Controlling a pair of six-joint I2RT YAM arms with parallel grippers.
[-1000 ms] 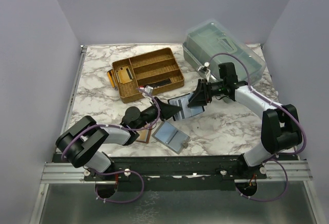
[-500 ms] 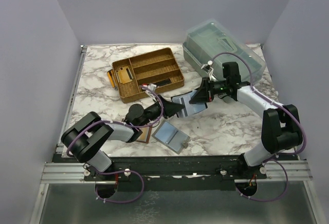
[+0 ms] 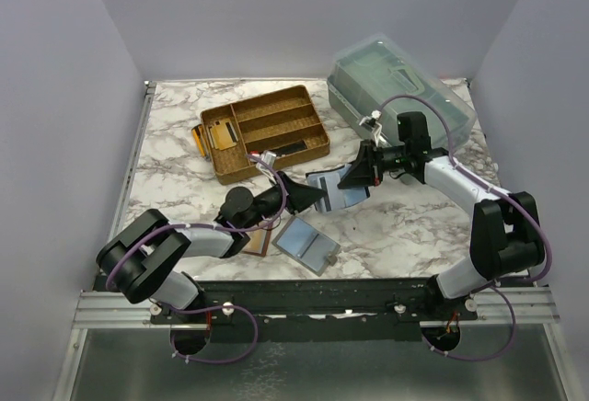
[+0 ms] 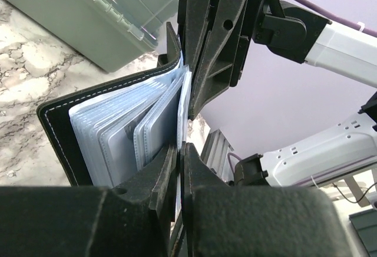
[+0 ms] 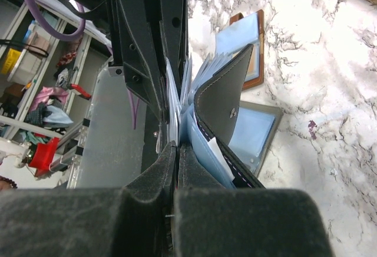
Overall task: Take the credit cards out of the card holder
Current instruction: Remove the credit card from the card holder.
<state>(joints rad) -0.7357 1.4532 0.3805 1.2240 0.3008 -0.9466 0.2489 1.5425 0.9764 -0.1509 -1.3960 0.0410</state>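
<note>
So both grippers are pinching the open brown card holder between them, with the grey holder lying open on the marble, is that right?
Not quite: the left wrist view shows the left gripper and right gripper pinching the open black card holder. The brown holder lies on the marble beside the grey holder, which does lie open there.

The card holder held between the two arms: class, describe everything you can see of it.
The card holder is a black, leather-looking bifold with pale stitching along its rim and a strap tab bearing a snap. It is held open over the marble table, its blue-grey clear pockets fanned out. The left gripper and right gripper meet it from opposite sides, jaws shut on its pale leaves; whether on card or pocket is unclear.
</note>
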